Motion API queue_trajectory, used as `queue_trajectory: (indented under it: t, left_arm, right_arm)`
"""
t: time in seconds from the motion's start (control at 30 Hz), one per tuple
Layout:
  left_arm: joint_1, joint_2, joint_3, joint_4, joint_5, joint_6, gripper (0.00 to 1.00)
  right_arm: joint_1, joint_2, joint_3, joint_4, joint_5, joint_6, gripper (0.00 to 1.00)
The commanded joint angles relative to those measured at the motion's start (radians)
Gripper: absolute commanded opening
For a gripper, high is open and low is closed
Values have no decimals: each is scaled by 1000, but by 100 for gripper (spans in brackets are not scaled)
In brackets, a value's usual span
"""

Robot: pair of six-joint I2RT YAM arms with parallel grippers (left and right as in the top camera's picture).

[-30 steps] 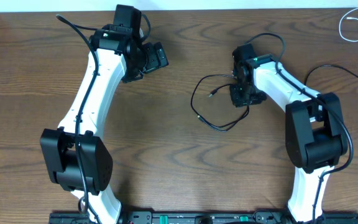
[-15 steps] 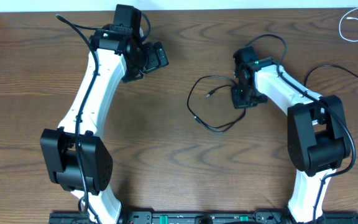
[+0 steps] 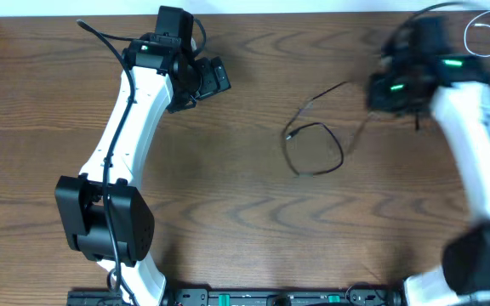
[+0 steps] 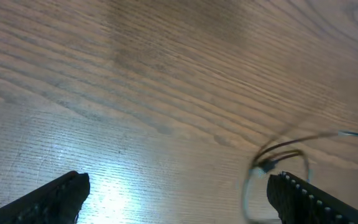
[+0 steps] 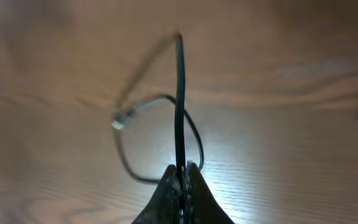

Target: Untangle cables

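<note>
Black cable (image 5: 179, 99) first: it's thin, limp and smooth-skinned, one strand drawn straight and the rest sagging into a loose loop with a small plug end on the wood-grain table (image 3: 228, 212). In the overhead view the loop sits at about 8 o'clock from the right gripper (image 5: 180, 174), its long run slanting 8 to 2. We see the jaws pinched fully together on that strand. The white cable (image 3: 466, 36) curls well apart at the far right edge, untangled, we judge. The left gripper (image 4: 179, 186), at 10 o'clock, gapes wide and holds nothing, so the right arm is nearer.
</note>
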Motion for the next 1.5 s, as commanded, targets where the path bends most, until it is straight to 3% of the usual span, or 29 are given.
queue_trajectory:
  t: [0.0, 0.23, 0.5, 0.67, 0.8, 0.93, 1.23, 1.37, 1.47]
  left_arm:
    - [2, 8, -12, 8, -7, -9, 96]
    - [2, 8, -12, 15, -6, -9, 96]
    - [2, 8, -12, 23, -7, -9, 96]
    - [2, 8, -13, 23, -6, -9, 96]
    - [2, 8, -13, 25, -6, -9, 96]
    - [-2, 8, -13, 42, -6, -9, 96]
    - [-27, 8, -13, 61, -7, -9, 98]
    - [-27, 8, -13, 60, -7, -9, 98]
    - [-27, 8, -13, 60, -7, -9, 97]
  right_arm:
    - [-97, -85, 2, -16, -75, -18, 1]
    - [-257, -146, 19, -29, -58, -31, 1]
    - [-567, -147, 374, -27, -301, 5, 1]
    - [-711, -147, 594, 14, -284, 84, 1]
    - [-812, -145, 665, 82, -97, 146, 1]
    - [-809, -102, 665, 59, -42, 128, 1]
    - [-602, 60, 664, -309, -56, -101, 18]
    - [-518, 144, 657, -420, -48, -238, 29]
    - [-482, 207, 632, -451, -51, -295, 31]
